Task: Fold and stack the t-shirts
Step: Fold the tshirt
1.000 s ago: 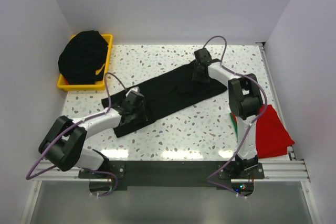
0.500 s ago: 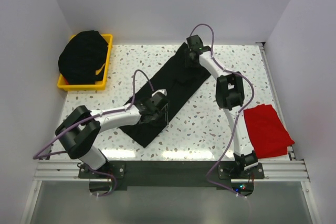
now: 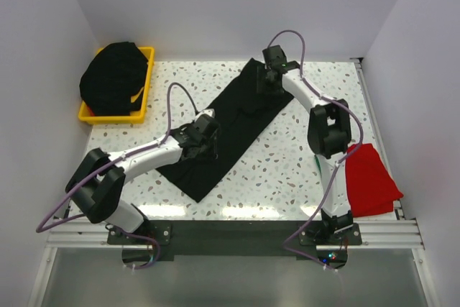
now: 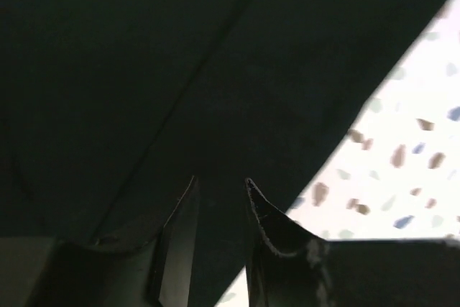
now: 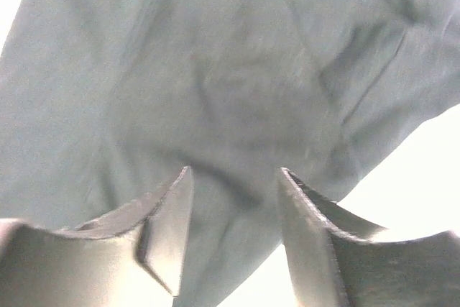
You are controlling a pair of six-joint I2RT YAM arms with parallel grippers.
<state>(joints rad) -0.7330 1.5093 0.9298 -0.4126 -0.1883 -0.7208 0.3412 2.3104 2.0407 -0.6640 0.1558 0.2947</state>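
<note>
Black t-shirt (image 3: 237, 116) slantwise, left gripper (image 4: 221, 181) on it, hold unclear, right gripper (image 5: 233, 172) parted at far end, right arm (image 3: 327, 131) overlapping red t-shirt (image 3: 370, 177), yellow bin (image 3: 148, 80) far-left.

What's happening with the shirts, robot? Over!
Left gripper, right gripper: both parted, low over black t-shirt. It lies slantwise, a long strip. Red t-shirt waits at right edge. Nothing blocking.

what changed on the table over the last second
The long folded black t-shirt swung from nearly crosswise to a steep diagonal. The right gripper went farther back with its far end; the left gripper shifted right over the near half. The red t-shirt and the yellow plastic bin of black shirts stayed put.
</note>
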